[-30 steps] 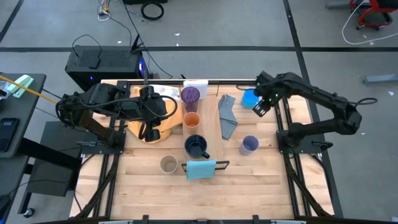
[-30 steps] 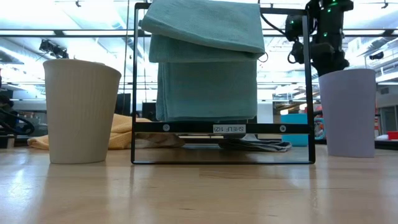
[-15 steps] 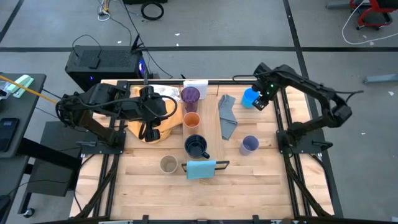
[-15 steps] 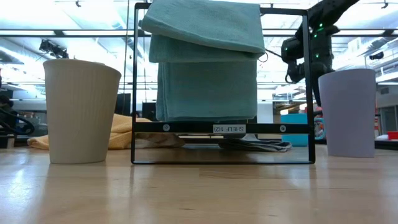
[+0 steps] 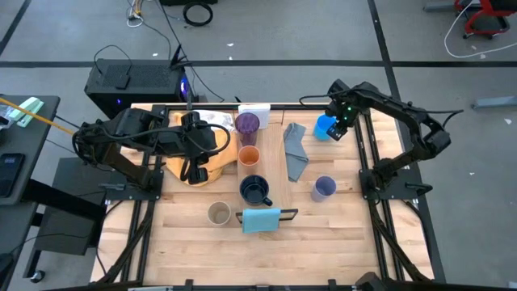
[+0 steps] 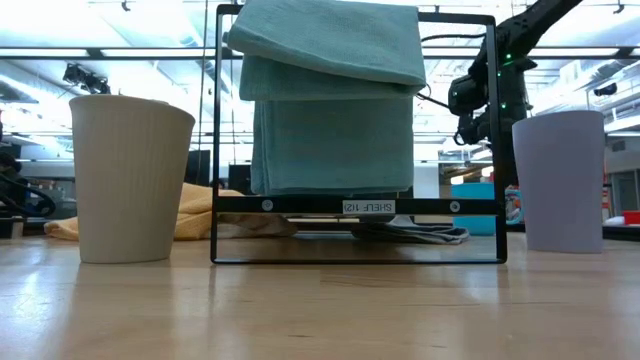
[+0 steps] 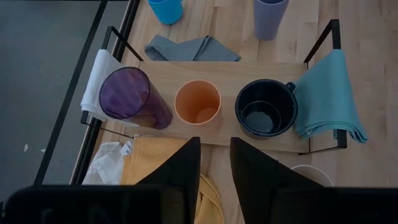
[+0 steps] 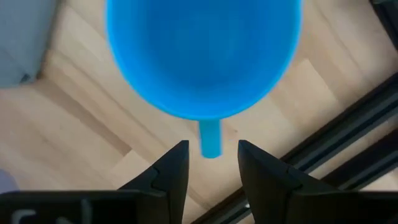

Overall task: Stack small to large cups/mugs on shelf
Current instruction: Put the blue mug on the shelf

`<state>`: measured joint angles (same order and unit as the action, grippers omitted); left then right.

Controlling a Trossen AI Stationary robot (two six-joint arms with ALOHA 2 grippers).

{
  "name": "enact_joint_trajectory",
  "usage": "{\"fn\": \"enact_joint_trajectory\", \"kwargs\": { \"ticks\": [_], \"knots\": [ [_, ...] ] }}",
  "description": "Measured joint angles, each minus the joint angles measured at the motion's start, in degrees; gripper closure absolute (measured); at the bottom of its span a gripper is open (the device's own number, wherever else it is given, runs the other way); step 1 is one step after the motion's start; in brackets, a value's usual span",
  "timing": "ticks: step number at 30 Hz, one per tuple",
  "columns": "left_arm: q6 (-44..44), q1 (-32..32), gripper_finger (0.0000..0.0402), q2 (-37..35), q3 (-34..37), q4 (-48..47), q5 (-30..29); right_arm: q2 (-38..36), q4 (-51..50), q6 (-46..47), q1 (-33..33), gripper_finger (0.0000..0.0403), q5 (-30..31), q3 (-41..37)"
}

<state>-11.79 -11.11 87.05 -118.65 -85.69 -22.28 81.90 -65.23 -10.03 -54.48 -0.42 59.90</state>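
The bright blue mug [image 5: 325, 126] stands on the surface near its far right corner, beside the grey cloth [image 5: 296, 152], its handle [image 8: 210, 139] between the parted fingers of the right gripper [image 5: 338, 129], while the left gripper [image 5: 194, 167], slightly parted and empty, hovers over the yellow cloth [image 5: 179, 165].

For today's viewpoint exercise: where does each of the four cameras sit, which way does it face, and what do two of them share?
High: overhead, straight down; both arms, right hand at the blue mug.
Low: table level, facing the shelf's teal-cloth end.
Left wrist: behind the open left hand, facing the shelf.
Right wrist: over the blue mug, right hand open.
Shared: both wrist views show the blue mug.
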Motion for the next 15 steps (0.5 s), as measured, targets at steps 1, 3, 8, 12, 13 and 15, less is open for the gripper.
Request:
{"fn": "enact_joint_trajectory", "kwargs": {
  "ticks": [1,3,8,12,13,15],
  "knots": [
    [0.0,0.0,0.0305,0.0,0.0,0.0,0.0,0.2,0.1,-0.4,-0.4,0.0259,0.2,0.0],
    [0.0,0.0,0.0304,0.0,0.0,-0.2,0.0,0.8,0.3,-0.7,-1.1,0.0259,0.2,0.0],
    [0.0,0.0,0.0307,0.0,0.0,-0.4,0.0,2.1,0.3,-2.1,-2.1,0.0258,-2.1,0.0],
    [0.0,0.0,0.0306,0.0,0.0,-0.4,0.0,2.2,1.5,-3.2,-2.0,0.0255,-2.4,0.0],
    [0.0,0.0,0.0305,0.0,0.0,-0.4,0.0,2.2,1.7,-3.3,-2.0,0.0253,-2.4,0.0],
    [0.0,0.0,0.0303,0.0,0.0,-0.4,0.0,2.2,2.4,-3.5,-2.0,0.0250,-2.3,0.0]
  ]
}}
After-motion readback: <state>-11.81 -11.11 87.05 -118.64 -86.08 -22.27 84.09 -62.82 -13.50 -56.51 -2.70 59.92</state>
